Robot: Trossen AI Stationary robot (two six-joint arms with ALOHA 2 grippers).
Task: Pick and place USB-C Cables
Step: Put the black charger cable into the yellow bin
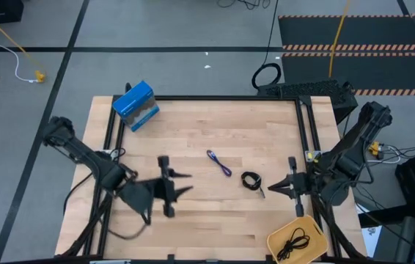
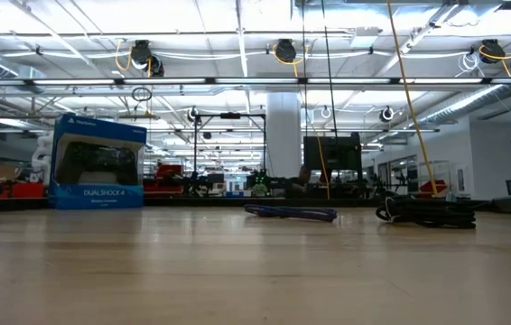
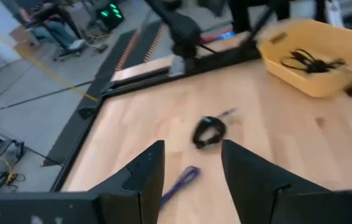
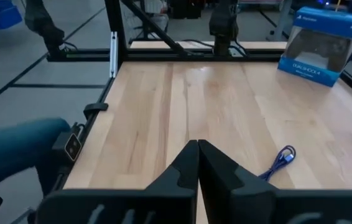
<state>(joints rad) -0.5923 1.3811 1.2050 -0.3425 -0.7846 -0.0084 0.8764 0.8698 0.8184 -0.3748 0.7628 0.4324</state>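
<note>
- the wooden table (image 1: 207, 220) sat in a bright workshop.
- blue-purple cable (image 1: 219, 163) and coiled black cable (image 1: 251, 181) lay mid-table; another black cable (image 1: 295, 241) lay in the yellow tray (image 1: 276, 240).
- left gripper (image 1: 182, 184) was open; right gripper (image 1: 271, 188) was closed, empty.

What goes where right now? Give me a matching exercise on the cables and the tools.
Things:
1. blue-purple cable
2. coiled black cable
3. black cable in the bin
4. left tool
5. right tool

States:
A. inside the yellow bin
B. shut, empty, beside the coiled black cable
C. lying bundled near the table's middle
D. open, empty, above the wood
E. on the bare wood between the blue-purple cable and the right tool

Pairs: 1-C, 2-E, 3-A, 4-D, 5-B
</note>
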